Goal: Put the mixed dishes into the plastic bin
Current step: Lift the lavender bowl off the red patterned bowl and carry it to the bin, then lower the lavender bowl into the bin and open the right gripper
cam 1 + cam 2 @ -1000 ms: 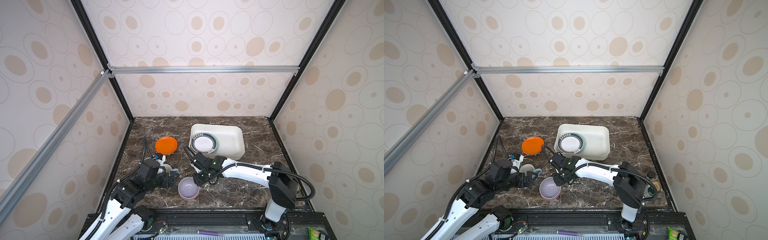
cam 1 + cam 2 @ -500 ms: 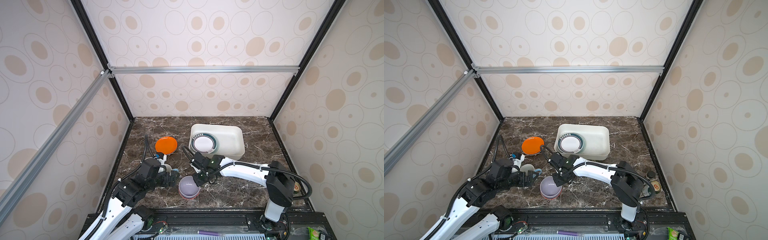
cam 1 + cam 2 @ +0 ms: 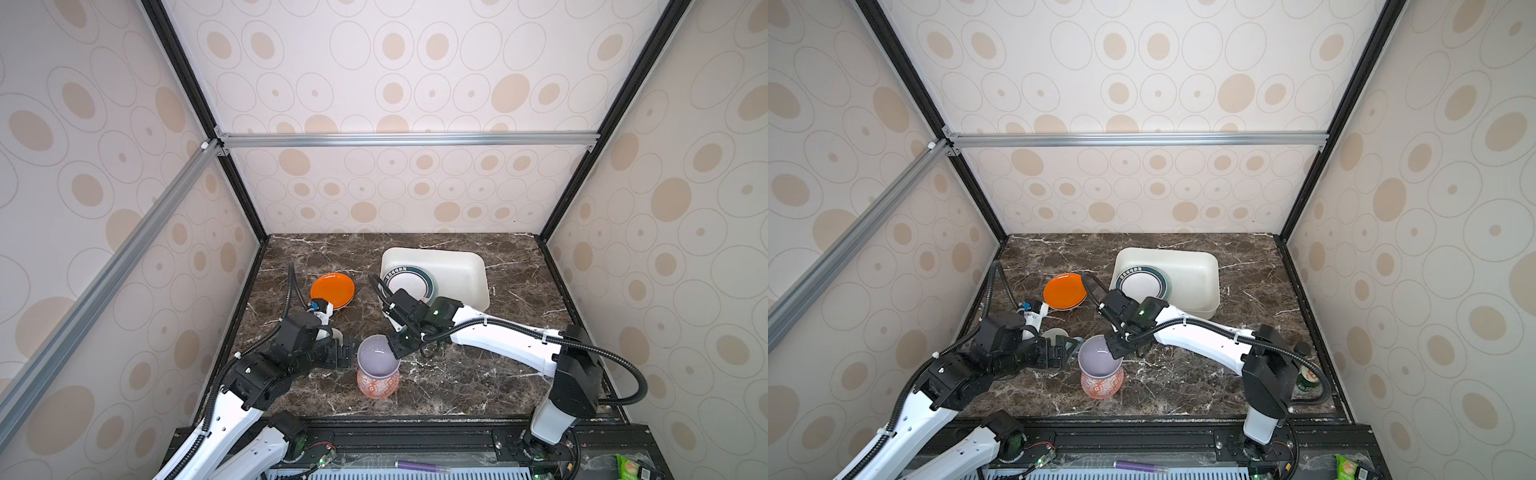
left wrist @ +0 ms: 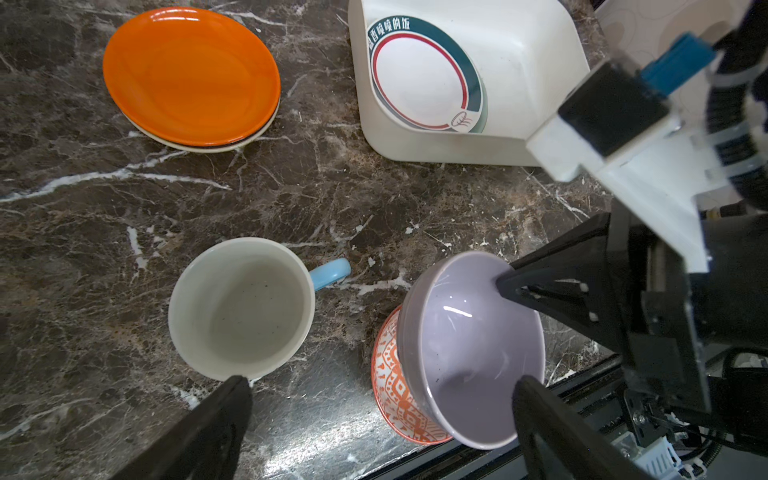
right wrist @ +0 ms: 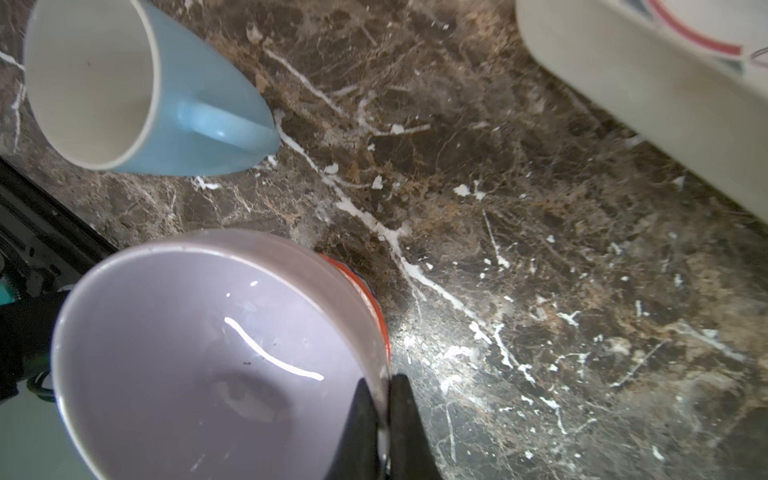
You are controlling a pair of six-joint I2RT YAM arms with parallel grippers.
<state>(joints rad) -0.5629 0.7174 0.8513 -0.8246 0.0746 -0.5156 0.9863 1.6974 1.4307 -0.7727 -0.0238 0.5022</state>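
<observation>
So, our right gripper (image 5: 380,386) is pinched on the lilac bowl's (image 5: 199,353) rim. The bowl is mouth-up, slightly tilted, over the patterned bowl (image 4: 390,382), off the bin's (image 3: 469,266) near left corner. Our left gripper (image 4: 380,380) gapes wide open beside them.

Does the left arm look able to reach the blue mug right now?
Probably yes: the open left gripper sits right by the mug, nothing between them; the lilac bowl, pinched by the right gripper, stands to one side.
</observation>
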